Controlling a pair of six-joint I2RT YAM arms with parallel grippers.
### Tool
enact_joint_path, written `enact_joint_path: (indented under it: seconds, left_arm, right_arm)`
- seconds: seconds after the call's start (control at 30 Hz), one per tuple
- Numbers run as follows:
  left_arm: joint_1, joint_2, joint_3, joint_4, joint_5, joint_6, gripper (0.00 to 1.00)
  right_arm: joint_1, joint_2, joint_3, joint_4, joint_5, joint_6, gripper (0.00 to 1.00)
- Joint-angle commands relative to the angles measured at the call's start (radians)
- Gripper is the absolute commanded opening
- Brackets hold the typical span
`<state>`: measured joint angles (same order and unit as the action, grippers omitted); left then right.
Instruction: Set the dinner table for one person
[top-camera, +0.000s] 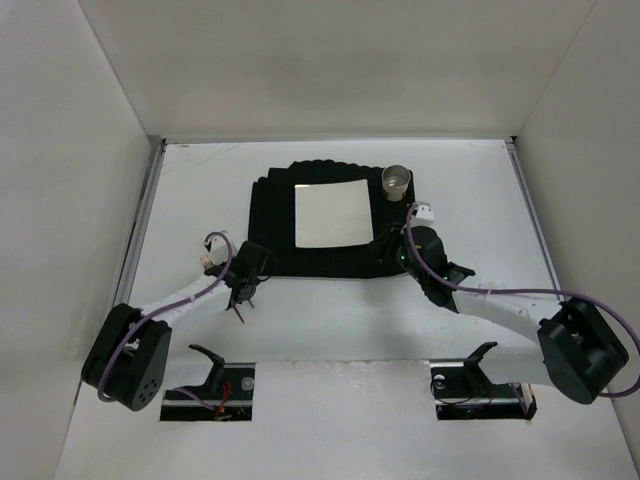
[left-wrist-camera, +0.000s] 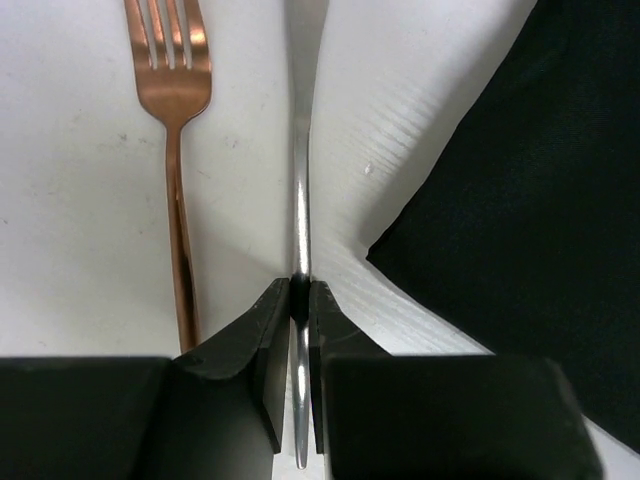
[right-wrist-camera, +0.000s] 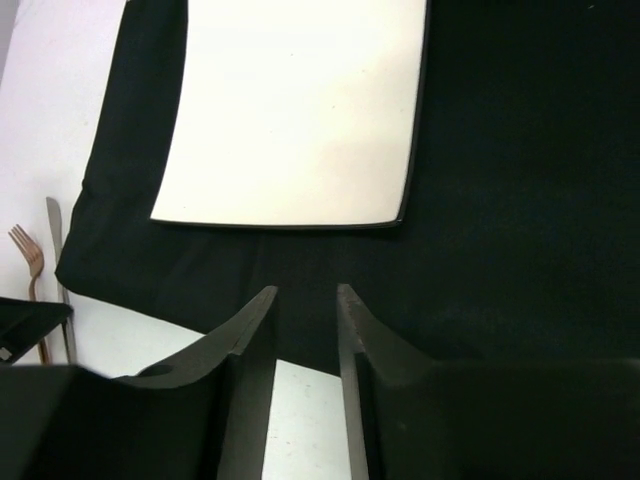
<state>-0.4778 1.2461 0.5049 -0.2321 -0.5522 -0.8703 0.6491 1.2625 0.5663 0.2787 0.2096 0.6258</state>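
The white dinner table (top-camera: 190, 200) carries a black ribbed mat (top-camera: 270, 235) with a square white plate (top-camera: 333, 213) on it. My left gripper (left-wrist-camera: 300, 285) is shut on the handle of a silver knife (left-wrist-camera: 300, 180), low over the table just left of the mat's near left corner (left-wrist-camera: 530, 200). A copper fork (left-wrist-camera: 175, 100) lies on the table beside the knife, to its left. My right gripper (right-wrist-camera: 305, 290) is open and empty over the mat's near edge (right-wrist-camera: 500, 200), short of the plate (right-wrist-camera: 300, 110). In the top view the left gripper (top-camera: 242, 288) and the right gripper (top-camera: 385, 248) flank the mat's near edge.
A small grey cup (top-camera: 396, 180) stands at the mat's far right corner. White walls close in the table on the left, right and far sides. The fork (right-wrist-camera: 30, 262) and knife (right-wrist-camera: 55, 245) also show at the left of the right wrist view.
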Motion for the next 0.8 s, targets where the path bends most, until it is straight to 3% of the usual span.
enact_joint_path:
  seconds: [0.0, 0.17, 0.3, 0.57, 0.77]
  left_arm:
    - [0.006, -0.057, 0.007, -0.091, -0.017, -0.015, 0.02]
    - [-0.043, -0.232, 0.099, -0.257, -0.095, 0.008, 0.02]
    - [-0.127, -0.186, 0.272, -0.265, -0.084, 0.06, 0.02]
    - [-0.343, 0.227, 0.644, 0.017, 0.024, 0.215, 0.03]
    - [-0.437, 0.547, 0.911, 0.1, 0.127, 0.247, 0.03]
  right_arm:
    - [-0.022, -0.048, -0.019, 0.06, 0.001, -0.005, 0.39]
    - [-0.041, -0.051, -0.026, 0.059, 0.007, 0.002, 0.5]
    - [-0.061, -0.064, -0.034, 0.059, 0.022, 0.008, 0.54]
    - [-0.215, -0.215, -0.126, 0.016, 0.122, 0.104, 0.59]
    - [-0.325, -0.29, -0.186, -0.004, 0.136, 0.184, 0.6]
